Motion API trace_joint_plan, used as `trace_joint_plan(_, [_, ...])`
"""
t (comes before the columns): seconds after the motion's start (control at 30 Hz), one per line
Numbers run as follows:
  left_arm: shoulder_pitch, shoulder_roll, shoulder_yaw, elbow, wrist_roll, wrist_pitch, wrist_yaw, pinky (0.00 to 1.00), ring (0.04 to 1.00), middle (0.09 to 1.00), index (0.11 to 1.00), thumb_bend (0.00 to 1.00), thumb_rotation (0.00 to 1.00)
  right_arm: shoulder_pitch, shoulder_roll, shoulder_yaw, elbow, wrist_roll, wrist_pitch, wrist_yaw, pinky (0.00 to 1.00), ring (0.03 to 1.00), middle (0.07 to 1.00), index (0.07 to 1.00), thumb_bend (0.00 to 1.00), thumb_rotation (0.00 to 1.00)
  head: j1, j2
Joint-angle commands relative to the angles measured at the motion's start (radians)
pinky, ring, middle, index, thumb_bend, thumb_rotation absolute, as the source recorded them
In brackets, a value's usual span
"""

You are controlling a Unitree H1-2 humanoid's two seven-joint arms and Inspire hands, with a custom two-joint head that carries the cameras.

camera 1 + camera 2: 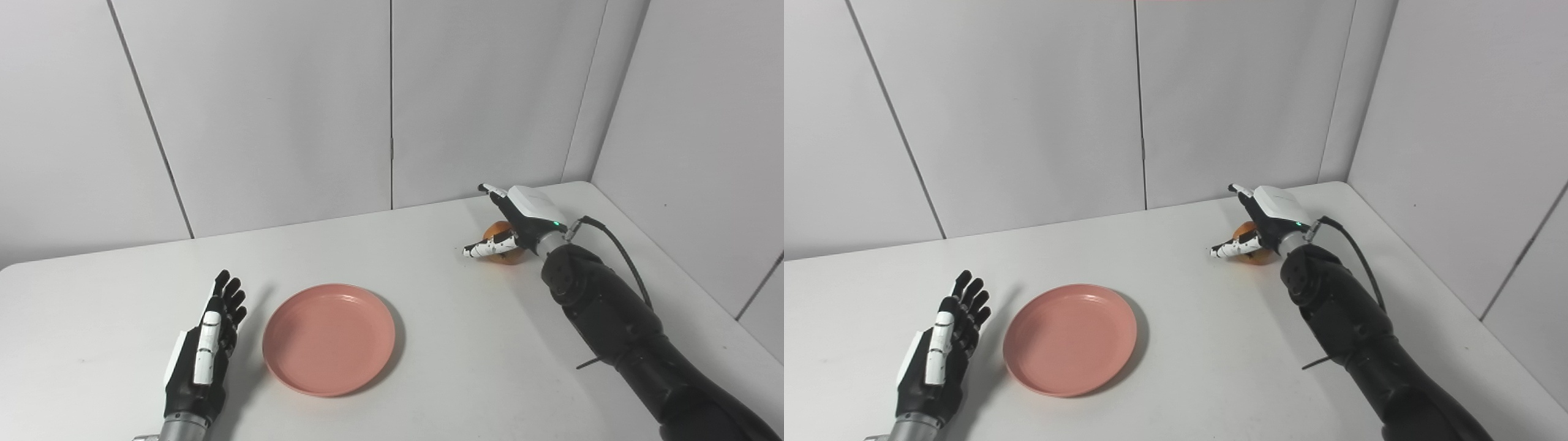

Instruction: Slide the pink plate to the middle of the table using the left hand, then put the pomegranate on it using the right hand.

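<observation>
Resting low over the white table (441,343), the left hand (205,352) lies just beside the round, shallow pink plastic plate (329,339), a narrow strip of table between them. This hand holds nothing: its black fingers (229,297) are stretched out and slightly apart, pointing away from the robot, with the white-trimmed back of the hand turned away from the plate. The plate sits flat on the table to the palm side of that hand, its raised rim unbroken all round and nothing in it.

Well apart from the plate, toward the far right corner of the table, the right hand (517,223) is held open over the small round orange-red pomegranate (499,236). The fruit shows only in part, between the white thumb (490,248) on the near side and the fingers stretched out over the far side; the palm covers its top. The thumb and fingers are still open on either side of it, but whether they actually press on the fruit cannot be told from either view. The pomegranate appears to sit on the table beneath the hand. A green light glows on the white back of this hand, and a black cable (618,251) loops from the wrist along the dark forearm.
</observation>
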Motion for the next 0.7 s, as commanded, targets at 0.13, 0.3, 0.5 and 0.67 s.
trace_joint_plan(0.13, [0.017,0.003,0.000,-0.001,-0.002,-0.003,-0.008,1.00,1.000,1.000,1.000,0.50,1.00,-0.014,-0.034,-0.033,-0.049,0.006,-0.006,-0.027,0.66,0.761,0.796,0.814,0.87,0.26,-0.002,0.001])
trace_joint_plan(0.3, [0.017,0.002,-0.001,-0.003,0.001,-0.003,-0.005,1.00,1.000,1.000,1.000,0.50,1.00,-0.004,-0.033,-0.044,-0.065,0.014,-0.002,-0.016,0.56,0.647,0.727,0.748,0.84,0.18,-0.001,0.004])
trace_joint_plan(0.5, [0.019,0.000,-0.001,-0.007,-0.001,-0.002,-0.005,1.00,1.000,1.000,1.000,0.49,1.00,-0.002,-0.036,-0.040,-0.068,0.006,0.034,0.009,0.50,0.592,0.679,0.685,0.84,0.09,0.000,0.007])
trace_joint_plan(0.67, [0.020,-0.002,-0.001,-0.007,-0.004,-0.002,-0.006,1.00,1.000,1.000,1.000,0.50,1.00,-0.002,-0.033,-0.037,-0.064,-0.005,0.059,0.015,0.50,0.582,0.669,0.668,0.80,0.00,0.001,0.008])
